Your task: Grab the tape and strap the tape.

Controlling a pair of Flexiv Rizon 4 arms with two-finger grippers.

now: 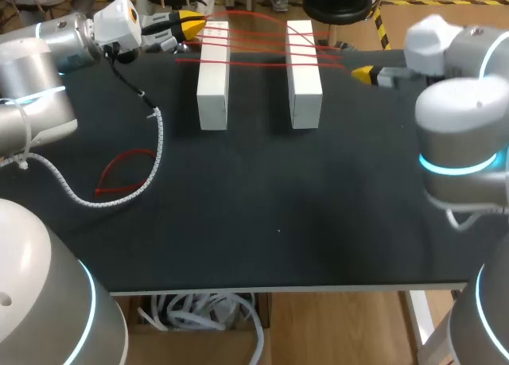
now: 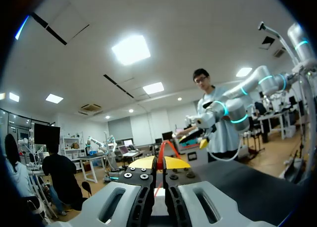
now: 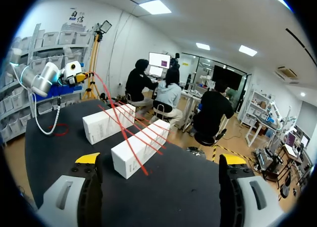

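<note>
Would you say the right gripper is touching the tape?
Apart: in the right wrist view the tape ends ahead of the open right gripper, clear of both fingers.

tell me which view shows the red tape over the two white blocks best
The head view: it looks down on the red tape, its strands crossing both white blocks. The right wrist view shows them aslant. The left wrist view shows only a short red piece at the left claw.

head: above-behind, down | wrists: low, outward | head+right share white blocks (image 1: pixel 212 79)
</note>
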